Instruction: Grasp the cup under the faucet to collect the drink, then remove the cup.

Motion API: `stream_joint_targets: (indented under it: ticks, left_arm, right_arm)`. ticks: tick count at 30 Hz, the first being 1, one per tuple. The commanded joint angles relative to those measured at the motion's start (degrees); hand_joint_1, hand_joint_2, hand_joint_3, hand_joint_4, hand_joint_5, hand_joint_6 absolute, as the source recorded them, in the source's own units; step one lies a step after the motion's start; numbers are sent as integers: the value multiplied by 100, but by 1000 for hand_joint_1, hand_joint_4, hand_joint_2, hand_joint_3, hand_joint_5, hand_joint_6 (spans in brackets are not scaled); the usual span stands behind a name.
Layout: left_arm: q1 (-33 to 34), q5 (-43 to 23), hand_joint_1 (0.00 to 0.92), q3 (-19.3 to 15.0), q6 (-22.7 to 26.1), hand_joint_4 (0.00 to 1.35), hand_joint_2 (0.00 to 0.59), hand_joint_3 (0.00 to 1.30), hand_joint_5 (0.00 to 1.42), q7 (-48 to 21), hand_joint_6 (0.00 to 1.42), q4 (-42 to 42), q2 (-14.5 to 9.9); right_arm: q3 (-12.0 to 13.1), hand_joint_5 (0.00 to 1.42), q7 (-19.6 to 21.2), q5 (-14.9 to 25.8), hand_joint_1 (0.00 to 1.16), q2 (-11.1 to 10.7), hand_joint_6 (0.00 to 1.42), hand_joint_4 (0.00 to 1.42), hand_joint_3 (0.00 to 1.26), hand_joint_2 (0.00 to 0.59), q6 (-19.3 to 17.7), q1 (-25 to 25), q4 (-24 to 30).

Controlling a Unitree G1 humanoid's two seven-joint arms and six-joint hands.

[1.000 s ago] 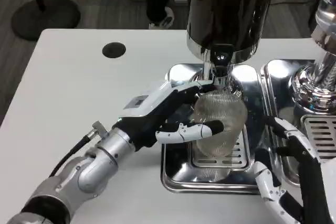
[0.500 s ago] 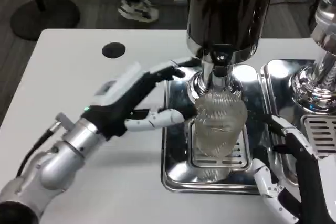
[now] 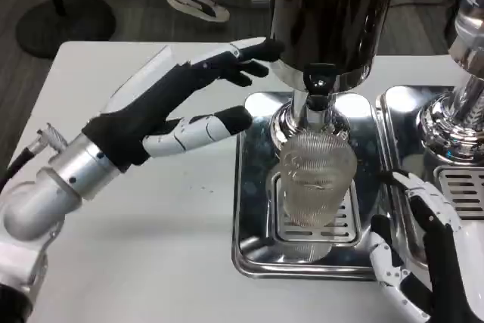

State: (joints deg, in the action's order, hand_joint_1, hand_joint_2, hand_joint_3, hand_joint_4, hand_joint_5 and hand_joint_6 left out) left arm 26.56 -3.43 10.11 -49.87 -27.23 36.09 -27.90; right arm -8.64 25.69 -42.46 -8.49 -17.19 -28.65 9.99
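Note:
A clear ribbed cup (image 3: pixel 314 181) stands upright on the drip grate of the steel tray (image 3: pixel 257 251), right under the faucet (image 3: pixel 318 87) of the dark drink dispenser (image 3: pixel 331 13). My left hand (image 3: pixel 178 104) is raised to the left of the dispenser, open with fingers spread, apart from the cup and holding nothing. My right hand (image 3: pixel 420 262) sits at the lower right beside the tray, fingers apart, holding nothing.
A second steel dispenser (image 3: pixel 457 111) with its own tray (image 3: pixel 461 194) stands on the right. A black round hole (image 3: pixel 164 72) is in the white table at the back left. Open tabletop stretches to the left of the tray.
My left hand has let go of the cup and drawn back up and to the left, fingers spreading. The cup stays under the faucet. The right hand has barely moved.

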Motion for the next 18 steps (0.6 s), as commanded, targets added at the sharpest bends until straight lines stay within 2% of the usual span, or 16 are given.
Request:
stream_joint_targets:
  ticks: [1,9,18]
  left_arm:
    - [175,-236,3,-89,249,175,82,191,238,-597,303,-84,11]
    - [363,-192,0,-80,501,165,65,191,221,-1198,269,-59,108]
    - [546,-200,0,-132,712,151,58,185,209,-1345,230,-174,243]
  right_arm:
    - [25,111,-75,-245,394,-128,201,143,273,541,270,-13,203]
    - [-4,104,-180,-219,388,-177,193,131,263,549,475,-22,273]
    - [-63,97,-220,-144,376,-181,178,129,260,556,482,-6,215]
